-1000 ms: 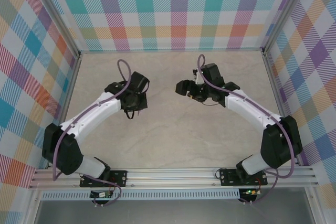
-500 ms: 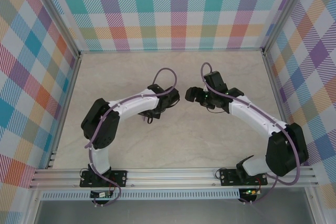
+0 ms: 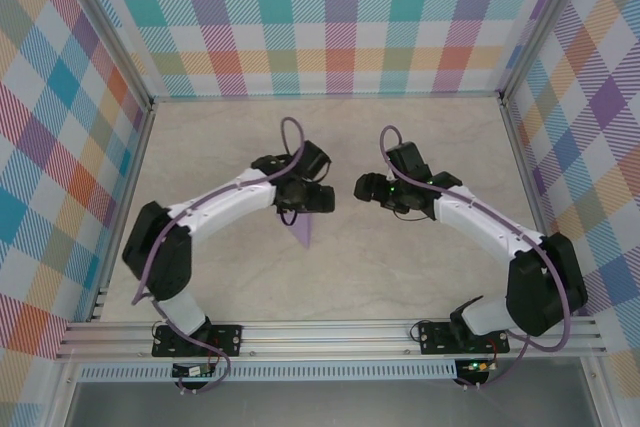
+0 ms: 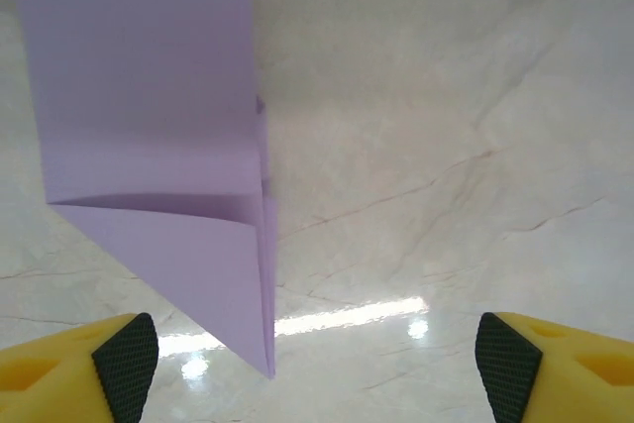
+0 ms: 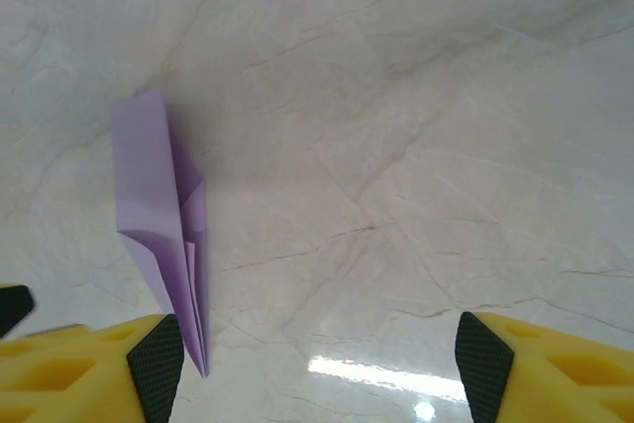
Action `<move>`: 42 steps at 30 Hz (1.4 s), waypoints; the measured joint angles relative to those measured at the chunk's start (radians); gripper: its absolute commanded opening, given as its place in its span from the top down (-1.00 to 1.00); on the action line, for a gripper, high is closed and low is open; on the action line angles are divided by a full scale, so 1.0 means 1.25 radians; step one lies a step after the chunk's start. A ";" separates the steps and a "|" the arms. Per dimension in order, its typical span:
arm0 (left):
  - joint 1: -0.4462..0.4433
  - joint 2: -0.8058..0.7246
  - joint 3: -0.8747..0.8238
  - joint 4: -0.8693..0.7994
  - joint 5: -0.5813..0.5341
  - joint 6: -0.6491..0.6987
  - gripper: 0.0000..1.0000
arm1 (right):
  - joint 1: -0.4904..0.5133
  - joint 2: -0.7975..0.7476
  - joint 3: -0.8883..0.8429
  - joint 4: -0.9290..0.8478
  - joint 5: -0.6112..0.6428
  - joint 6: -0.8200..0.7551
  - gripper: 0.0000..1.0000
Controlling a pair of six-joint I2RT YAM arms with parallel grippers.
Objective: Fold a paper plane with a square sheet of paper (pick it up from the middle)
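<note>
1 pointy, creased lav. paper plane (image 4: 149, 96)

L gripper (image 4: 317, 356) opened wide; paper plane (image 4: 158, 146) now lies on table (image 4: 446, 146).

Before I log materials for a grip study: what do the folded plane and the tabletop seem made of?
The paper plane: thin matte lavender paper, judging by sharp creases and layered flaps. The tabletop: glossy, marble-look stone or laminate; pale veins and a bright light reflection show, but which I cannot tell.
</note>
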 measured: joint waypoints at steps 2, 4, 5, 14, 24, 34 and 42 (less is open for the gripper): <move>0.054 -0.062 -0.047 0.033 0.022 -0.016 -0.83 | 0.041 0.043 0.016 0.009 -0.009 0.001 -0.32; 0.103 -0.103 -0.094 0.051 0.027 -0.031 -0.88 | 0.093 0.098 0.046 0.017 -0.020 0.002 -0.17; 0.126 -0.121 -0.121 0.059 0.027 -0.041 -0.91 | 0.122 0.132 0.069 0.019 -0.026 0.006 -0.09; 0.274 -0.257 -0.312 0.052 0.013 -0.094 -0.96 | 0.287 0.381 0.261 0.059 -0.073 0.057 0.27; 0.315 -0.308 -0.359 0.056 0.027 -0.107 -0.96 | 0.288 0.529 0.385 -0.026 -0.054 0.018 0.27; 0.315 -0.299 -0.361 0.073 0.079 -0.094 -0.96 | 0.258 0.482 0.307 -0.090 -0.086 -0.297 0.24; 0.315 -0.286 -0.378 0.121 0.163 -0.089 -0.95 | 0.215 0.390 0.229 -0.095 -0.154 -0.321 0.19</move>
